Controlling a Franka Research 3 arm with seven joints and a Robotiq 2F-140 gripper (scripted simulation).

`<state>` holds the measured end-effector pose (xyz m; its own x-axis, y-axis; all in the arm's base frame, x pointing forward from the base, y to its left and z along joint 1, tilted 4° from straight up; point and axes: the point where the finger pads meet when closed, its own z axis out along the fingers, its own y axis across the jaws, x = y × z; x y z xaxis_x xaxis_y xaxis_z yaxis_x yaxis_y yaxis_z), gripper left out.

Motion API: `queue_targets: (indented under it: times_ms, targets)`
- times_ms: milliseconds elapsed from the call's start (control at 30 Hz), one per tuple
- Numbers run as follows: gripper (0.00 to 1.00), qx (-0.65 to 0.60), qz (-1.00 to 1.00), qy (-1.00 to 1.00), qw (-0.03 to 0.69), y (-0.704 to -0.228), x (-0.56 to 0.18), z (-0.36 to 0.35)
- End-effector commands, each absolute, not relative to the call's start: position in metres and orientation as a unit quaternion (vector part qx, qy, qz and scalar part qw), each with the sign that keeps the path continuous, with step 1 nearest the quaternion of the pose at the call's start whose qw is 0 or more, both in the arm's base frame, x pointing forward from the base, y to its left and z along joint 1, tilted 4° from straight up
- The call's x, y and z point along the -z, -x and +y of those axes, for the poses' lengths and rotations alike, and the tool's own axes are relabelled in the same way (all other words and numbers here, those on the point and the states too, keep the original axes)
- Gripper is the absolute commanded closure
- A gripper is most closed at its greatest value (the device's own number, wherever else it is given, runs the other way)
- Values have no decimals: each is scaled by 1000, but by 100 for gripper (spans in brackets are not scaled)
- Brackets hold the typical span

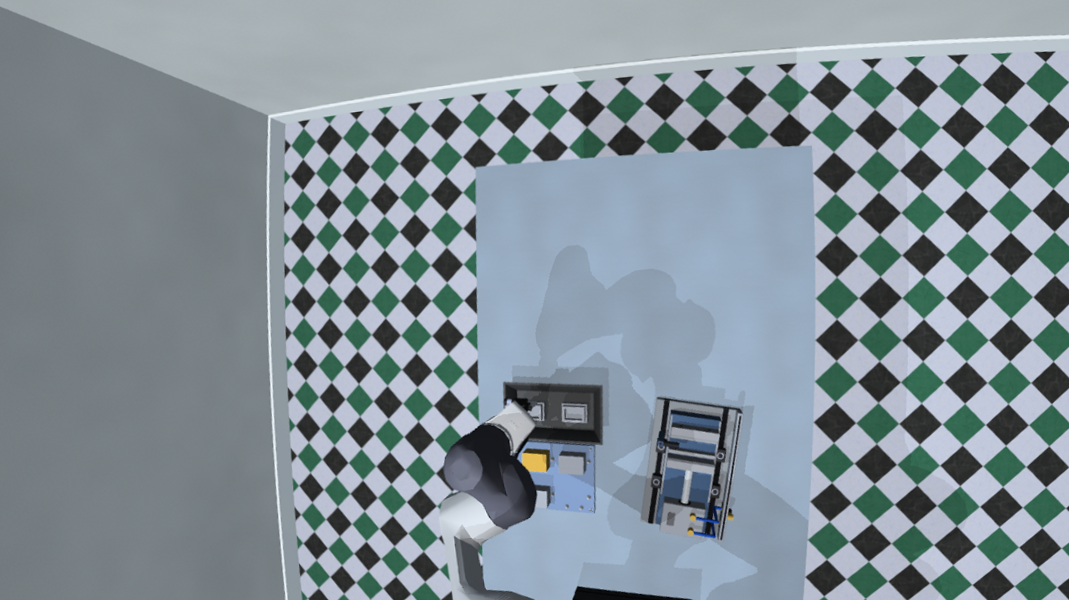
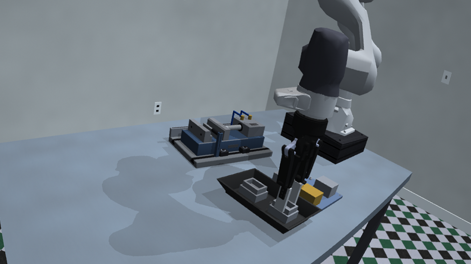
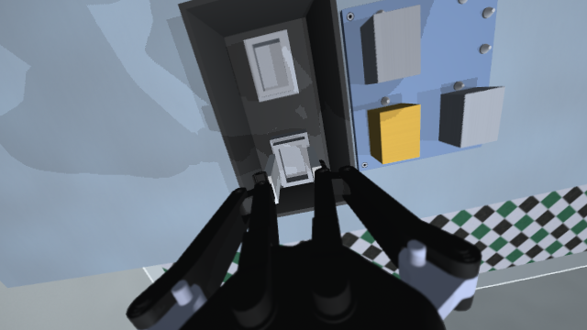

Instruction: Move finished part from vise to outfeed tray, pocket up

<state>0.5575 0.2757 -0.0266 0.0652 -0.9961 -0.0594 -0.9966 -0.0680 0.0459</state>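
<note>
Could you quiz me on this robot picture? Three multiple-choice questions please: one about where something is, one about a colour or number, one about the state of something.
1. Where is the part the gripper grips?
A. in the vise
B. inside the dark outfeed tray
C. on the wall shelf

2. How many yellow blocks stand on the blue plate?
A. one
B. two
C. three

3. What is between the vise's jaws?
A. a yellow block
B. a grey part
C. nothing visible

Answers:
1. B: the wrist view shows the fingers closed on a pale grey pocketed part within the tray, near a second like part.
2. A: one yellow block stands on the blue plate beside two grey blocks.
3. C: in the exterior view, the vise shows a bare gap between its jaws.
</note>
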Motion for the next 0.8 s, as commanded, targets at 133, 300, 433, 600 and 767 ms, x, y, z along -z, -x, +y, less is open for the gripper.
queue_targets:
  times_ms: [133,300,433,600,767]
  targets:
    - [100,-36,684,729,6,-559,26,277]
    - [100,-36,684,729,6,-559,26,277]
    - [100,-36,684,729,6,-559,26,277]
    - [60,-36,684,729,6,-559,26,277]
    - [60,-36,684,729,6,-559,26,277]
